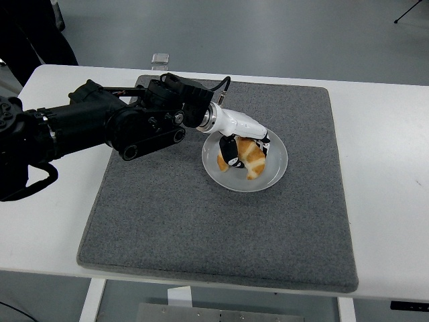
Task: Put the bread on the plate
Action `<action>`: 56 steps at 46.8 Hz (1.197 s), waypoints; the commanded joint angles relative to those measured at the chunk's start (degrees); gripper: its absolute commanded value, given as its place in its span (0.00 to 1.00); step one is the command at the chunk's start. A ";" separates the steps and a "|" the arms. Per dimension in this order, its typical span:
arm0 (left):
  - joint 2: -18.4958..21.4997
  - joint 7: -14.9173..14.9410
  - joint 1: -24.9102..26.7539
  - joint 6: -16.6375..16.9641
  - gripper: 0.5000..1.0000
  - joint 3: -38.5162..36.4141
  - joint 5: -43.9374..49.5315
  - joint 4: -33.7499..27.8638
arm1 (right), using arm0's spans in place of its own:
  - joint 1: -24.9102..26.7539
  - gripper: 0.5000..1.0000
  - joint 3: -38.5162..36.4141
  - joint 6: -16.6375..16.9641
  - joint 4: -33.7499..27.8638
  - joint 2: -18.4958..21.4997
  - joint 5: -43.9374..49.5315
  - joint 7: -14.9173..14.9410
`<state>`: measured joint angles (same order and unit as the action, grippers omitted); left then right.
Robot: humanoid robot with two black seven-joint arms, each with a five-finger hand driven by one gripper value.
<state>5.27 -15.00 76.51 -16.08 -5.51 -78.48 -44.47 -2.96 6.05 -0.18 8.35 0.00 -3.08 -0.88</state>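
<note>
We see left hand reaching in from left, fingers wrapped around bread. Bread, golden croissant, sits low inside plate, apparently touching plate surface. White plate rests on grey mat, centre-right. Mat lies on white table. We note small clear object at table's far edge.
</note>
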 commanded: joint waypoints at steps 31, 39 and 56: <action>0.62 -0.12 -0.48 1.75 0.98 0.15 0.17 -0.88 | -0.02 0.90 -0.07 0.00 0.00 0.00 0.00 0.01; 2.55 -0.12 0.39 1.75 0.99 1.38 0.78 -2.81 | -0.02 0.90 0.02 0.00 0.00 0.00 0.00 0.01; 11.60 -0.03 3.21 1.22 1.00 13.85 23.34 -9.32 | -0.02 0.90 0.02 0.00 0.00 0.00 0.00 0.01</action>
<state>15.22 -15.12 80.11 -15.02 4.70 -62.05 -53.70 -2.95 6.05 -0.18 8.35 0.00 -3.08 -0.88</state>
